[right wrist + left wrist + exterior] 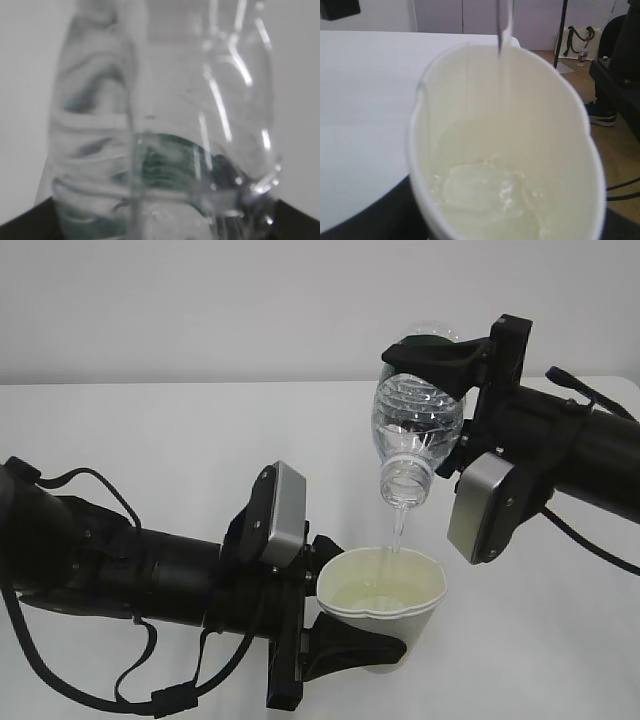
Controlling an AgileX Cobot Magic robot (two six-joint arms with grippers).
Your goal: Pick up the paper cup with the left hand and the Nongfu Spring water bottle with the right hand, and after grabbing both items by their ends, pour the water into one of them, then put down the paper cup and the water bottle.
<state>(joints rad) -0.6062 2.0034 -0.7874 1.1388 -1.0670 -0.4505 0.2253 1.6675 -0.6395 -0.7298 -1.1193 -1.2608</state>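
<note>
**Pour under way: squeezed cup and thin stream leave little margin**

On the left of the exterior view, the left hand (345, 645) holds the paper cup (380, 592) low on its body, the black fingers wrapped round the lower wall, with the cup raised above the white table (150, 430). The rim is pushed out of round into a lobed oval, which the left wrist view shows plainly on the paper cup (470, 100). That suggests the grip is already bending the wall; any harder squeeze could fold the rim or raise the level towards it. A looser hold, on the other hand, could let the wet, heavier cup slide down between the fingers.

In the middle, the water (398, 532) falls as a thin stream into the cup near the far side of the rim, and the water (485, 192) inside already stands well up the cup. A small drift of either arm could put the stream on the rim or beyond it, onto the table.

On the right, the right hand (432, 358) clamps the Nongfu Spring water bottle (415, 425) at its base end, near the green label, mouth down above the cup. Tipped this steeply, the bottle may gulp air and pulse, splashing over the edge. Held by one end only, the ribbed plastic might also twist in the clamp.
</note>
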